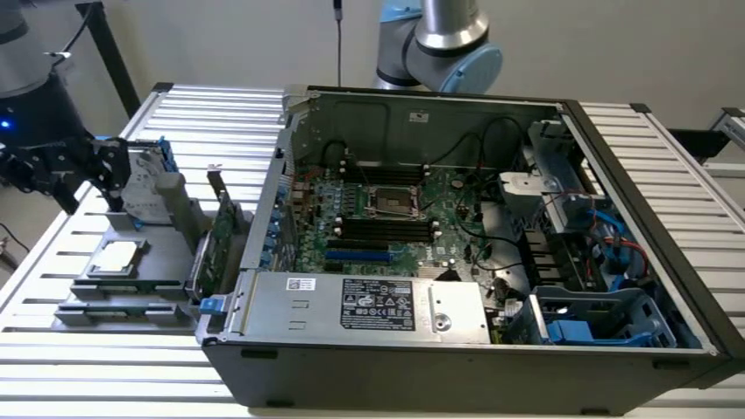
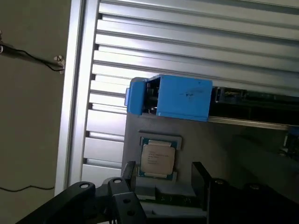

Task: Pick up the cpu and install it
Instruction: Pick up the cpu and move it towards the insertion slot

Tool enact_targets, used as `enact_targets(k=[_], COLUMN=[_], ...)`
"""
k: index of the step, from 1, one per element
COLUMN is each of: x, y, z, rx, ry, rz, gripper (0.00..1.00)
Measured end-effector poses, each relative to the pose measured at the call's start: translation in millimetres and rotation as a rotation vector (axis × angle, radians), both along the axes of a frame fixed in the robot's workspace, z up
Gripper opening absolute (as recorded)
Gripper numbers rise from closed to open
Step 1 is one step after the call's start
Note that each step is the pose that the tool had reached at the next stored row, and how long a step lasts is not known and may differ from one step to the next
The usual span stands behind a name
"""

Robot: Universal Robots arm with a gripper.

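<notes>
Near the front edge of the slatted metal tabletop [image 1: 105,358] stands the open computer case [image 1: 466,380]. It takes the middle of the tabletop and reaches toward the edge at the exterior view's right. Along its near wall lies the silver power supply [image 1: 361,304] with a black label.

Between the case and the tabletop edge at the exterior view's left sits a grey holder [image 1: 163,262]. The cpu [image 1: 117,257] lies flat in a square recess in the nearer part of this holder, with the metal top up. In the wrist view the cpu [image 2: 158,158] shows its printed silver top with a green border around it, and nothing touches it. Just beside the holder, on the side of the case, a long green expansion card [image 1: 215,236] stands on its edge.

A little farther, the pincer [image 1: 91,196] hangs over the far part of the holder, apart from the cpu. It is wide open and holds nothing. In the wrist view the pincer [image 2: 163,168] has its two black fingers [image 2: 129,171] one at each side of the cpu, with a gap wider than the chip. Beyond the cpu there is a blue plastic block [image 2: 182,98]. Close behind the pincer stands the hard drive [image 1: 146,179] in blue brackets.

Farther, inside the case, the green motherboard [image 1: 385,240] carries a square socket [image 1: 393,202] with a metal frame. At the far edge of the tabletop rises the grey and blue joint of the arm [image 1: 448,44]
</notes>
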State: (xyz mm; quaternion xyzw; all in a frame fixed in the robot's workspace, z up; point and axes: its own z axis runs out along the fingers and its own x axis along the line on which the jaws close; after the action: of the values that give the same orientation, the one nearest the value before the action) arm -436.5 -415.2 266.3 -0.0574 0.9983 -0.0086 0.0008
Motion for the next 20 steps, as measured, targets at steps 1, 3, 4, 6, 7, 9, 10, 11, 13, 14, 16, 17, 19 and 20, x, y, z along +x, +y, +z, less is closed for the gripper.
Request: enact_targets(k=[1, 3, 4, 6, 7, 9, 10, 11, 13, 14, 16, 17, 19, 20], x=[0.0, 0.0, 0.0, 0.1, 0.1, 0.4, 0.7, 1.0, 1.7, 2.0, 2.3, 2.3, 2.3, 2.4], y=[-1.2, -3.7, -4.9, -7.1, -8.0, -9.1, -9.6, -10.1, -11.0, -11.4, -12.3, -12.6, -13.1, -13.5], z=[-1.8, -5.4, -7.2, -10.9, -12.8, -16.3, -17.9, -19.7, -23.1, -24.8, -28.2, -29.9, -33.3, -34.9], rx=[0.0003, 0.0007, 0.0012, 0.0038, 0.0052, 0.0088, 0.0111, 0.0134, 0.0171, 0.0188, 0.0212, 0.0217, 0.0226, 0.0232], ry=[0.0000, 0.0001, 0.0001, 0.0001, 0.0000, 0.0002, 0.0003, 0.0002, 0.0003, 0.0003, 0.0004, 0.0003, 0.0003, 0.0002], rz=[-0.005, -0.015, -0.020, -0.023, -0.024, -0.026, -0.027, -0.028, -0.030, -0.030, -0.031, -0.031, -0.034, -0.035], gripper=[0.60, 0.60, 0.60, 0.60, 0.60, 0.60, 0.60, 0.60, 0.60, 0.60, 0.60, 0.60, 0.60, 0.60])
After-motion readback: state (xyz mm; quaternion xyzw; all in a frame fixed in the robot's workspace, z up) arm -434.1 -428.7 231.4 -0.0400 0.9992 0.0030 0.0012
